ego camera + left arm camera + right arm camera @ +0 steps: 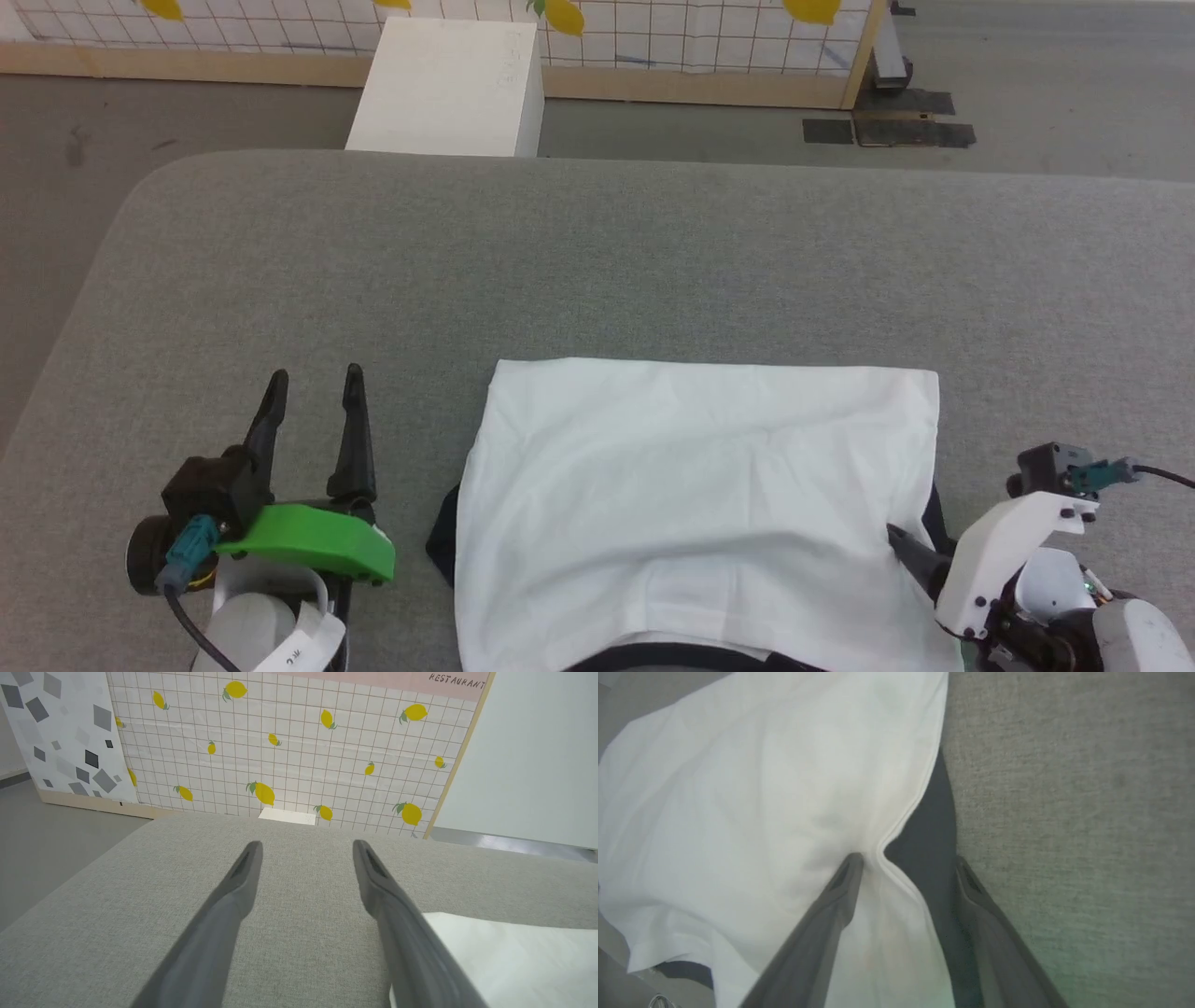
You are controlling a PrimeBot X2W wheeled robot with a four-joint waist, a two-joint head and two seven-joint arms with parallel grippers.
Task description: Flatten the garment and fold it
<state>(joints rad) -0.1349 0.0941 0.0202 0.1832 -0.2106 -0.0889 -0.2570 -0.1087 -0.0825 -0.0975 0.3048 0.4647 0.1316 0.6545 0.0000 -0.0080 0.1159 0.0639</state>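
The garment [700,485] lies folded, white side up, on the near part of the grey bench [597,261]; black fabric [931,826] protrudes at its right edge; the right pincer [906,863] is released, its fingers straddling that edge; the left pincer [313,378] is released and empty over bare bench, near the garment's left edge; a white box [448,84] stands beyond the bench.

Head cam: high, looking forward and down over grey surface [597,261]. My left wrist cam: low, facing lemon wall [299,742], also in head view. Right wrist cam: close above garment [761,788], shared with head.
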